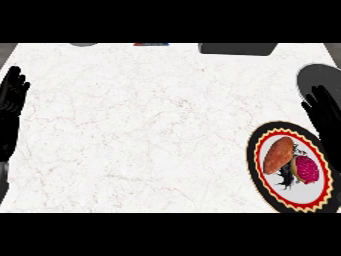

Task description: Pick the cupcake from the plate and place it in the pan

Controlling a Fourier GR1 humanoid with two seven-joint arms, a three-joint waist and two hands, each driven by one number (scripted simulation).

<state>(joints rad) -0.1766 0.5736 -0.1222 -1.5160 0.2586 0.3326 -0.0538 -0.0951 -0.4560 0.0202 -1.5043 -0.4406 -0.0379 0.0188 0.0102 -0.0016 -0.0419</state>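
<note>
A cupcake (291,164) with a pink top lies tipped over beside a reddish-brown sweet potato on a round plate (260,161) with a black, red and yellow rim at the lower right. The grey pan (328,81) sits at the right edge, farther back than the plate. My right hand (334,125) is open with fingers straight, just right of the plate and in front of the pan, touching nothing. My left hand (7,102) rests open, fingers up, at the left edge.
The white marble counter (151,125) fills the view. At its far edge lie a dark grey object (238,48), a small red and blue item (151,44) and a grey shape (83,44).
</note>
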